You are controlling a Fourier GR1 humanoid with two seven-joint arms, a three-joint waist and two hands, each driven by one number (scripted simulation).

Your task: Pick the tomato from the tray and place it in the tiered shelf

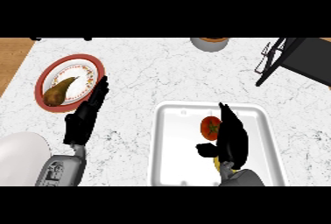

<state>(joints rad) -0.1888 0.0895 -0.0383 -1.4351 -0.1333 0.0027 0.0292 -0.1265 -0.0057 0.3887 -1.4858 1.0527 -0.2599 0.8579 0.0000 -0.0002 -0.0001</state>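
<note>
The white marbled counter fills nearly the whole head view, with a strip of wooden surface showing at its far left.

The white tray lies directly under the right hand, its raised rim running round on all sides of that hand. The hand hangs over the tray's right half with its fingers stretched straight away from the robot and its thumb stuck out to the left, so it is spread and clasps nothing.

The black tiered shelf stands far ahead of the right hand and to its right, at the counter's back corner, only partly in view.

The left hand shows well to the left of the tray, fingers straight and pointing forward, holding nothing, at rest.

A red-rimmed plate sits just to the left of the left hand's fingertips, and a brown pear lies on it.

A round grey-rimmed bowl is cut off by the far edge, well ahead of the right hand.

The tomato is in the tray, just left of the right hand's fingers and partly hidden by them; I cannot tell whether they touch it.

A small yellow thing peeks out in the tray beneath the right wrist, too hidden to name.
</note>
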